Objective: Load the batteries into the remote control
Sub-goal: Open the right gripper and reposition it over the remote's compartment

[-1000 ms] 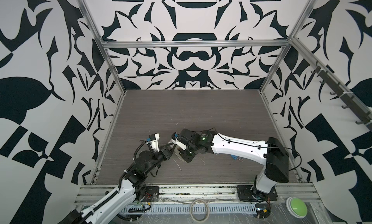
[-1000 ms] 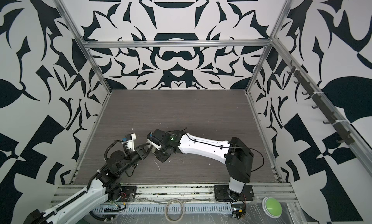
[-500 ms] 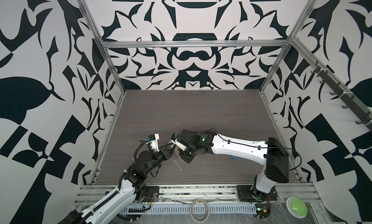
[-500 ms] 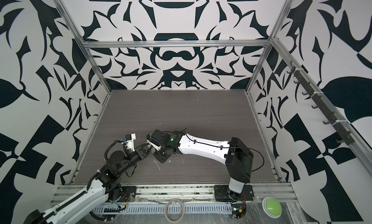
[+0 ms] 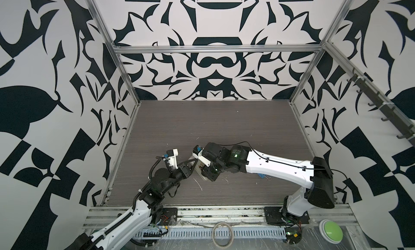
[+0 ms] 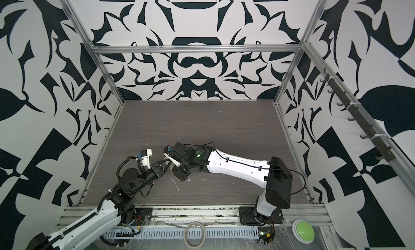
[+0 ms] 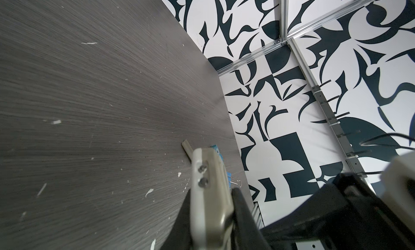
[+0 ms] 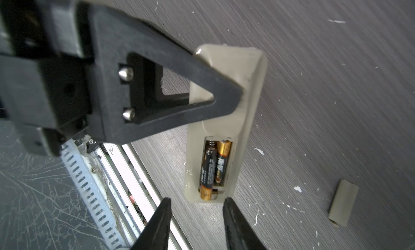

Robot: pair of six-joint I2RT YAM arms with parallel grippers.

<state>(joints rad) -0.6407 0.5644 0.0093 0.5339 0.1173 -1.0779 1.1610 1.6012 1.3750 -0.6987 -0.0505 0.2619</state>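
Near the table's (image 8: 314, 80) front edge, grips the remote (image 8: 224, 125) back-up in the clamped left gripper (image 8: 231, 98), shows both batteries (image 8: 214, 168) lying in its uncovered bay with the right gripper (image 8: 196, 204) parted and empty just off that end, and leaves, seemingly, only the loose cover (image 8: 343, 202) on the table to refit.

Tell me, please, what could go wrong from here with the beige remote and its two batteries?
The slim beige-grey remote control is clamped only at one end by the left gripper; its free end could swing or slip.
The two black-and-gold cylindrical batteries sit in it uncovered, while the small beige cover lies apart on the table; tilting might spill them.
The right gripper stands open at the battery end and could knock a cell loose.
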